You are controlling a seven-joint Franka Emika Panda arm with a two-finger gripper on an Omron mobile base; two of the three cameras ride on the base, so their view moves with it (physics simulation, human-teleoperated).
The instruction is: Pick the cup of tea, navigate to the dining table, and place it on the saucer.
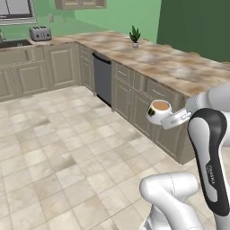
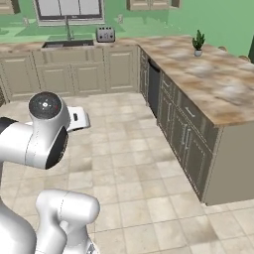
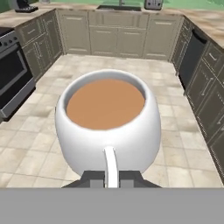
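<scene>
The white cup of tea (image 1: 158,110) hangs in the air above the tiled floor, upright, with brown tea up near its rim. My gripper (image 1: 168,118) is shut on its handle. In the hand view the cup of tea (image 3: 107,127) looms close, and its thin handle runs down between my dark fingertips (image 3: 94,177) of the gripper (image 3: 109,177). The dining table (image 1: 175,65), a long island with a beige-brown marbled top, runs along the right, about level with the cup; it also runs along the right as the dining table (image 2: 218,84). The saucer is out of view.
A small potted plant (image 1: 134,37) stands on the island's far end. A dark dishwasher (image 1: 103,78) sits in its side. The cream counter with sink (image 2: 68,43) and toaster (image 2: 105,33) lies at the back. A stove (image 3: 13,72) stands on the left. Open tiled floor (image 1: 58,143) lies between.
</scene>
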